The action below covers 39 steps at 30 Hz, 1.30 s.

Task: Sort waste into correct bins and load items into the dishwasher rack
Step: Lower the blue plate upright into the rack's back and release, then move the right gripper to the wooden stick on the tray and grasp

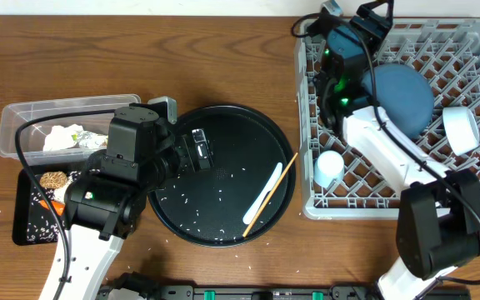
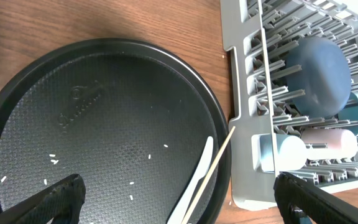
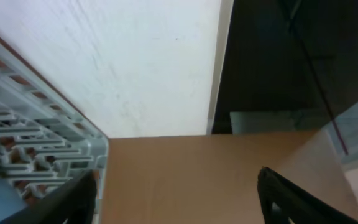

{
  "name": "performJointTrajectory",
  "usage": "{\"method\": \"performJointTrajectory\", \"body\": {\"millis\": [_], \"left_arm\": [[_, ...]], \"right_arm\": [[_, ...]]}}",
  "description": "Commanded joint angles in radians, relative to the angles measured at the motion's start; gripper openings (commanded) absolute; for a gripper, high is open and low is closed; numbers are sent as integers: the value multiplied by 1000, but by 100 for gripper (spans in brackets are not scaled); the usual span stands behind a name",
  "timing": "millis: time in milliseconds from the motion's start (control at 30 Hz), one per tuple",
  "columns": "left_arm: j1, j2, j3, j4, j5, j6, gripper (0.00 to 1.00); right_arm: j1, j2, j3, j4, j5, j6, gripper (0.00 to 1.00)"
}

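The dishwasher rack (image 1: 357, 208) (image 2: 253, 124) holds the dark blue plate (image 1: 402, 100) (image 2: 319, 74), the white bowl (image 1: 461, 129), the light blue cup (image 1: 327, 169) (image 2: 286, 153) and the pink cup (image 2: 331, 142). My right gripper (image 1: 327, 25) (image 3: 176, 199) hangs open and empty over the rack's far left corner (image 3: 42, 143). My left gripper (image 1: 197, 148) (image 2: 179, 205) is wide open above the round black tray (image 1: 223, 142) (image 2: 104, 124). On that tray lie the white utensil (image 1: 265, 193) (image 2: 197, 180), the chopstick (image 1: 275, 187) (image 2: 219, 162) and rice grains (image 2: 53, 160).
The clear tub (image 1: 11, 125) at the left holds crumpled paper (image 1: 61, 137) and the wrapper (image 1: 86, 137). In front of it, the shallow black tray (image 1: 17, 208) carries the brown food piece (image 1: 52, 179), the carrot (image 1: 52, 206) and rice.
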State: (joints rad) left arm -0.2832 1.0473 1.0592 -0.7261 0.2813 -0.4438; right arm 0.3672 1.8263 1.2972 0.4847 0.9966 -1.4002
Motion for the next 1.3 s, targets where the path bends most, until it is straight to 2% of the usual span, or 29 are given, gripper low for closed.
{"method": "performJointTrajectory", "body": {"millis": [0,67,167,233,300,367,433,533,667,767,967,1100,1267], "left_arm": [[3,-3,8,1,-10,16,98],[3,-3,8,1,-10,16,98],[3,-3,8,1,-10,16,98],[3,-3,8,1,-10,16,98],[3,-3,8,1,-10,16,98],[3,-3,8,1,-10,16,98],[3,-3,8,1,-10,16,98],[3,-3,8,1,-10,16,98],[3,-3,8,1,-10,16,98],[3,-3,8,1,-10,16,98],[3,-3,8,1,-10,16,98],[3,-3,8,1,-10,16,98],[3,-3,8,1,-10,16,98]], "right_arm": [[52,-50,11,-61,77,155,83],[75,-66,19,-159,88,246,88],[100,-107,51,-401,80,464,92],[103,-147,99,-639,21,676,93],[97,-190,167,-912,-138,885,92],[69,-230,259,-1153,-357,1107,88],[42,-260,327,-1298,-519,1284,80],[3,-304,378,-1453,-762,1502,64],[-2,-313,375,-1565,-928,1650,54],[29,-289,350,-1632,-1008,1758,42],[173,-246,214,-1618,-1048,2037,17],[285,-229,119,-1529,-1016,2221,17],[418,-229,51,-1495,-867,2394,18]]}}
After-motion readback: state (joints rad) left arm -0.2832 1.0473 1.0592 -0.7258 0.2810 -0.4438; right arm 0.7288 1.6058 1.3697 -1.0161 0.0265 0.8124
